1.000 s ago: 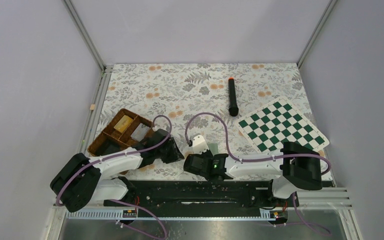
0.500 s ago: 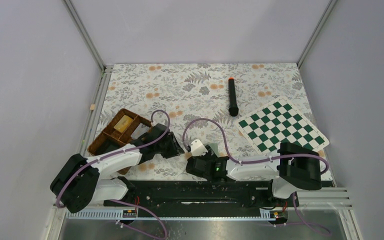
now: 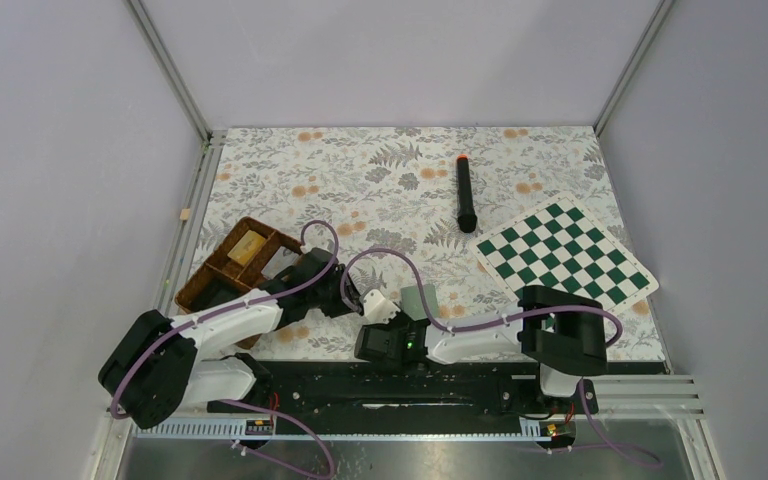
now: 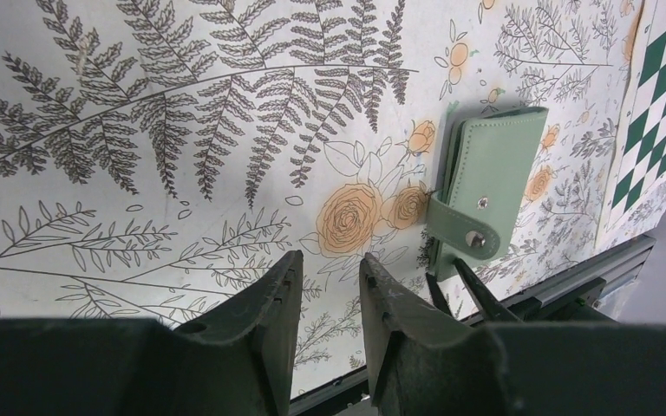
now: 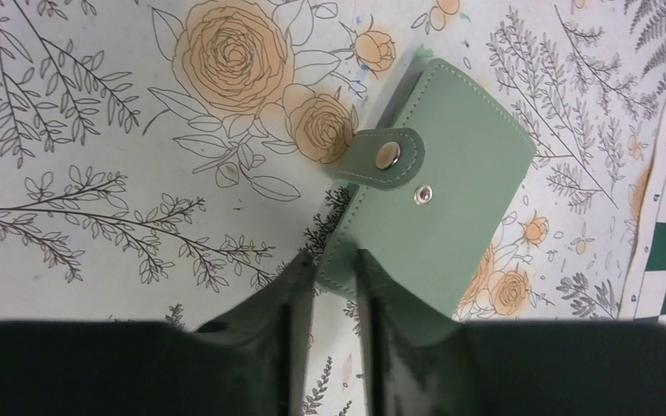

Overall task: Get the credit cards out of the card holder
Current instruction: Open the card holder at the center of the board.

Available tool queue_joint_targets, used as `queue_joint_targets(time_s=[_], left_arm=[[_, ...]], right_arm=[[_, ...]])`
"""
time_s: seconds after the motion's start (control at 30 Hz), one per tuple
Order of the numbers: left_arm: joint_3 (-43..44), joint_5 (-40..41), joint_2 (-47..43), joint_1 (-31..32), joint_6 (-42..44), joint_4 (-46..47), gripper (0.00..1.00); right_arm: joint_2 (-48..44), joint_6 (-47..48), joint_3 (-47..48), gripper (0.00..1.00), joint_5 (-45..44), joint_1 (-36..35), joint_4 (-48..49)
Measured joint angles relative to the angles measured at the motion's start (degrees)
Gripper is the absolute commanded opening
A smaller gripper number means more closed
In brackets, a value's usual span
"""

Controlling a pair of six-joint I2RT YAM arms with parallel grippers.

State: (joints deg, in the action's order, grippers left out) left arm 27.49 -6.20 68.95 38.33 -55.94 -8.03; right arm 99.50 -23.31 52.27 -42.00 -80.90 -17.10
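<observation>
Card holder: folded, tab unsnapped. Left gripper and right gripper: both part-open, empty. Risk: unpinned holder skids across worktop when pried.

The card holder is showing a matt, leather-like sage skin with stitched edges, its snap studs glinting as polished metal. The bench is wearing a smooth, matt floral-printed covering.

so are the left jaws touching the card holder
Apart. In the left wrist view the left gripper has its jaws short of the card holder, patterned cloth showing between them.
</observation>
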Motion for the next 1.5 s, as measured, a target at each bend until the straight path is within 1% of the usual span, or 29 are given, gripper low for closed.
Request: queue_joint_targets(time_s=[0.13, 0.17, 0.4, 0.53, 0.63, 0.77, 0.87, 0.97, 1.07, 1.2, 1.37, 1.5], left_arm=[[0.0, 0.0, -0.02, -0.04, 0.0, 0.0, 0.31], [0.0, -0.02, 0.0, -0.04, 0.0, 0.0, 0.31], [0.0, -0.02, 0.09, -0.04, 0.0, 0.02, 0.31], [0.0, -0.09, 0.33, -0.04, 0.09, 0.35, 0.32], [0.0, -0.57, 0.92, -0.04, 0.61, 1.16, 0.34], [0.0, -1.2, 1.31, 0.26, 1.38, 1.88, 0.45], [0.0, -1.29, 1.31, 1.75, 2.23, 2.71, 0.52], [0.74, -1.31, 2.1, 5.11, 3.56, 3.43, 0.55], [3.5, -0.59, 4.72, 9.22, 5.2, 3.89, 0.58], [5.88, -0.07, 7.74, 11.76, 6.32, 6.47, 0.62], [6.71, 1.62, 10.54, 13.4, 6.47, 8.63, 0.63], [8.66, 3.3, 13.81, 13.92, 6.47, 8.59, 0.59]], right_arm=[[0.0, -0.09, 0.02, 0.03, -1.49, -0.48, -1.05], [0.0, -0.24, 0.02, 0.0, -2.05, -0.48, -1.25], [-0.63, -0.48, -0.07, 0.0, -3.96, -0.48, -2.05], [-4.07, -0.26, -0.55, 0.0, -3.87, -0.48, -1.88], [-8.31, -0.02, -2.49, 0.0, -2.64, -0.48, 0.24], [-12.79, -0.17, -5.11, 0.0, -0.96, -0.48, 2.69], [-15.54, -0.66, -6.88, 0.0, -0.35, -0.48, 3.54], [-18.67, -1.36, -8.96, 0.0, -0.37, -0.48, 4.61], [-21.81, -2.32, -11.39, 0.0, -0.46, -0.48, 5.75], [-24.02, -3.54, -13.29, 0.0, -0.55, -0.48, 6.71], [-25.4, -4.9, -14.97, 0.0, -0.59, -0.48, 7.61], [-27.41, -5.95, -16.28, 0.0, -0.66, -0.48, 7.65]])
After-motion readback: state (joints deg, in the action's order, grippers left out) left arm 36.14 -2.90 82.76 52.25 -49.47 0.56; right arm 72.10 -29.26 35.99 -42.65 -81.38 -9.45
